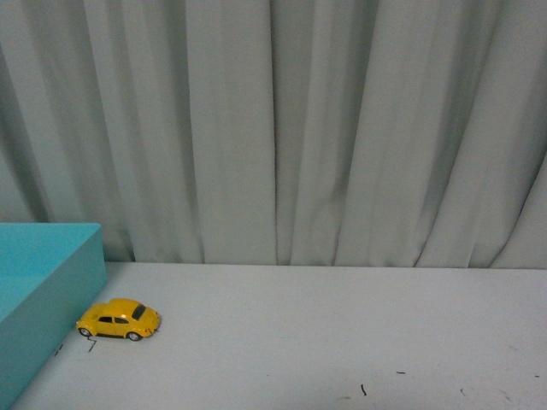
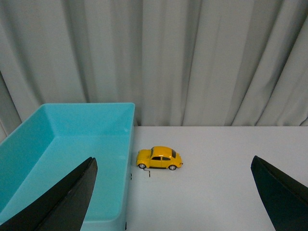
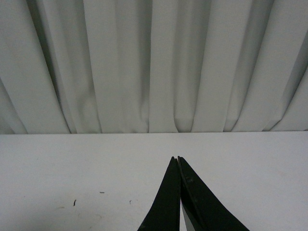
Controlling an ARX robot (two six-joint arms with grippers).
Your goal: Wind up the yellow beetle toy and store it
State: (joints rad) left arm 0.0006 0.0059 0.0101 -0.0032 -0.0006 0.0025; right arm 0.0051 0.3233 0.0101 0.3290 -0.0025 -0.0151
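The yellow beetle toy (image 1: 119, 319) stands on its wheels on the white table, side-on, just beside the turquoise box (image 1: 51, 290). In the left wrist view the beetle toy (image 2: 159, 158) sits well ahead of my left gripper (image 2: 173, 166), whose black fingers (image 2: 72, 192) are spread wide apart with nothing between them. The toy is off-centre, nearer the finger on the box side. My right gripper (image 3: 176, 158) is shut, its two black fingers pressed together over bare table, holding nothing. Neither arm shows in the front view.
The open turquoise box (image 2: 72, 144) looks empty inside and its wall nearly touches the toy. A pleated grey curtain (image 1: 282, 128) closes off the back of the table. Small dark specks (image 1: 362, 389) mark the white tabletop (image 1: 342, 333).
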